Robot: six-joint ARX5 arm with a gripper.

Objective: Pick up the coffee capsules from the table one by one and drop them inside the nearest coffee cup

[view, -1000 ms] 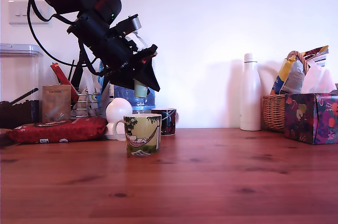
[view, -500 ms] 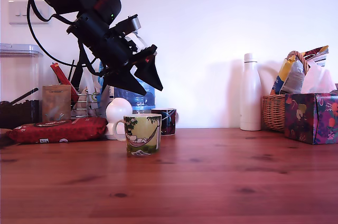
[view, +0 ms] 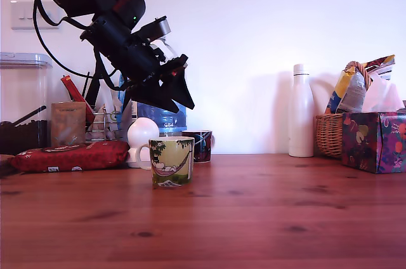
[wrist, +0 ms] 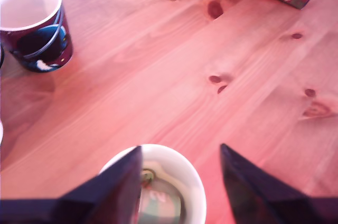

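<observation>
The capsule that sat between the fingers (view: 172,94) a second ago is gone from them; half a second ago they were already bare, and since then the arm has barely shifted above the cup. In the wrist view the two dark fingers stand well apart with nothing between them; below the gap sits the coffee cup (wrist: 158,184), its white rim open to the camera; inside it lie pale greenish capsules (wrist: 158,200), blurred, count hard to tell. So the drop looks done; this is the release step just finishing. In the exterior view the cup (view: 172,161) stands on the desk (view: 266,212), the fingers above it and clear of the rim. The dark patterned mug (wrist: 33,26) stands apart, behind the cup; a patterned box (view: 374,141) sits at the exterior view's right. No loose capsule shows on the bare planks in either view; next, by my reckoning, the arm lifts away and looks for another, if any remain.
</observation>
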